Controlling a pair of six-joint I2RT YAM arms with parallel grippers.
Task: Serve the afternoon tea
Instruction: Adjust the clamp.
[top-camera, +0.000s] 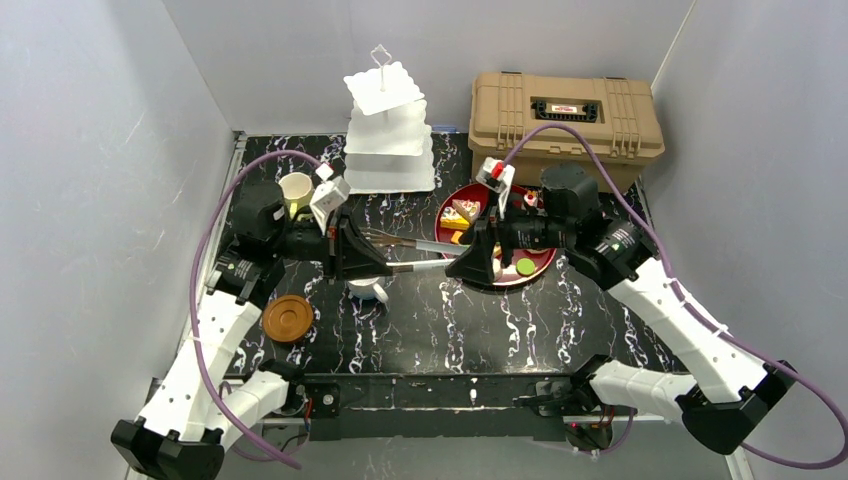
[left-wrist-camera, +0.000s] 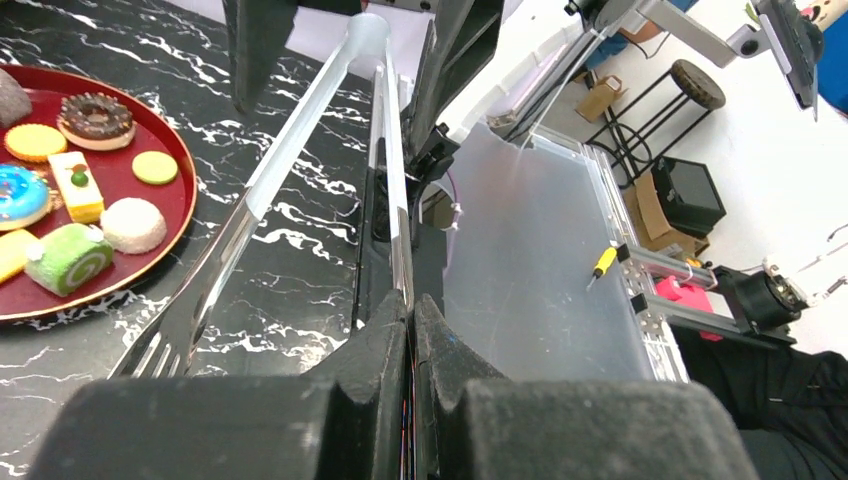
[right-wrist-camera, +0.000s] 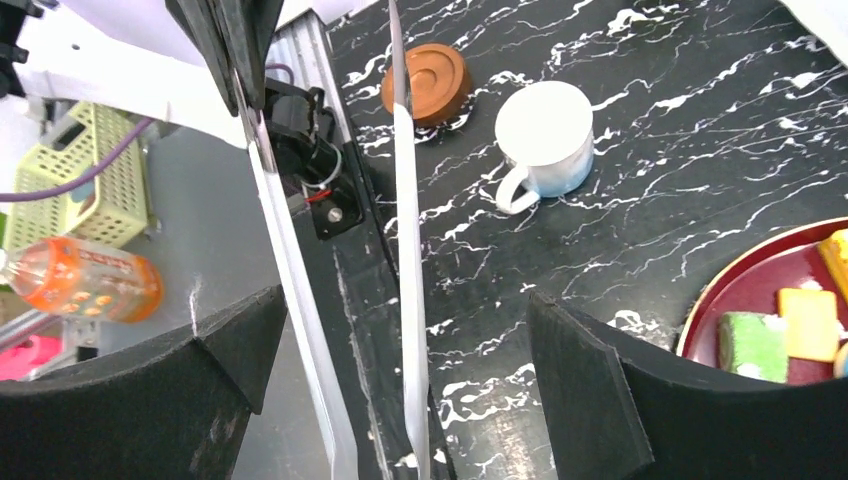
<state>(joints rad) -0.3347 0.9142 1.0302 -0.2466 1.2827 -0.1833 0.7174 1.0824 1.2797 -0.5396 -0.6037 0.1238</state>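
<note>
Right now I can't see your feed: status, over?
Left gripper shut on tongs. Right gripper open around tongs. Pastries on red tray, none seen on cake stand. White mug close by tongs.

No text can be read; the label (top-camera: 566, 109) on the tan case (top-camera: 600, 140) is too small.

On the table (top-camera: 450, 330), a case (top-camera: 565, 115) stands right of the cake stand (top-camera: 388, 130). Before the stand, rightward, a plate (top-camera: 510, 283) holds pastries (top-camera: 462, 213). Leftward stands a mug (top-camera: 296, 190). Straight before it, tongs (top-camera: 420, 245) hang above a second mug (top-camera: 368, 291), with a coaster (top-camera: 288, 318) farther front-left.
</note>
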